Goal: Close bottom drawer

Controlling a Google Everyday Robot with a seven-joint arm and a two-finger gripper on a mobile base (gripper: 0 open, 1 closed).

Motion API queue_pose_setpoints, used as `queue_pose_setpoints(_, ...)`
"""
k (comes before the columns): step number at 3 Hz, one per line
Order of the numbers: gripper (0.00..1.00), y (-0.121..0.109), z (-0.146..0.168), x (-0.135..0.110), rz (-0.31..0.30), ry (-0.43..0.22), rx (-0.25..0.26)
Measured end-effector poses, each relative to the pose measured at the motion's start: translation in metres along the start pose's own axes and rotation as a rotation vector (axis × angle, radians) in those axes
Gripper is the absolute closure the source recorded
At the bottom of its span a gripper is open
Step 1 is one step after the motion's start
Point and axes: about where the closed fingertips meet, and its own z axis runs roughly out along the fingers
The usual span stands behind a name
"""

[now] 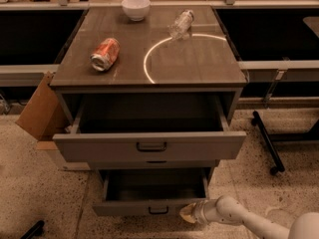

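The bottom drawer (149, 207) is the lowest one of the grey cabinet. It stands partly open, with a dark empty inside and a small dark handle (158, 210) at the centre of its flat front. My gripper (188, 213) is low at the right end of that front, its tan tip against or very close to the panel. The pale arm (234, 217) comes in from the lower right. Above, the wide top drawer (149, 146) is pulled far out. The shallow middle drawer (156, 162) looks pushed in beneath it.
On the cabinet top (199, 68) lie an orange can (105, 54) on its side, a white bowl (136, 7), a clear plastic bottle (180, 24) and a white ring mark. A cardboard box (42, 114) leans at the left. A black wheeled leg (267, 142) stands at the right.
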Motion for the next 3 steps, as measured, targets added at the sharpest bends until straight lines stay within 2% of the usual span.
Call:
queue_pose_setpoints(1, 1.0, -0.029, 0.006, -0.013, -0.028, -0.076, 0.024)
queue_pose_setpoints(3, 1.0, -0.059, 0.009, -0.038, -0.06, -0.145, 0.05)
